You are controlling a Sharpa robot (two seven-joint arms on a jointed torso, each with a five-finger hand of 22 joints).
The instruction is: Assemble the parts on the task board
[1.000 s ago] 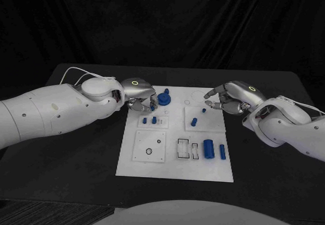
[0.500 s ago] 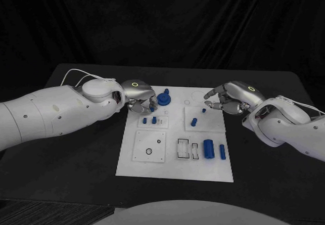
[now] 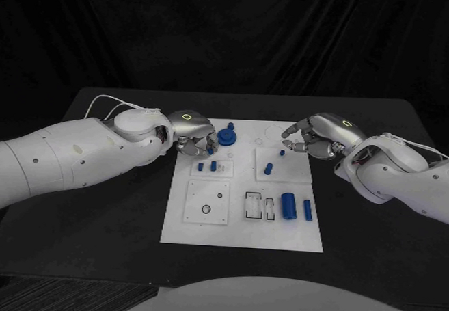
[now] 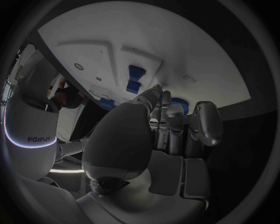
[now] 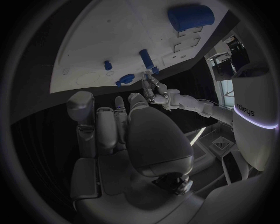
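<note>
On the black table lies the flat white task board with small blue parts. The left silver hand sits at the board's far left corner, just beside a low, wide blue round part. I cannot tell if its curled fingers hold anything. The right silver hand is over the far right edge, fingers bent, and I cannot tell if it holds anything. Two blue cylinders lie near the front.
</note>
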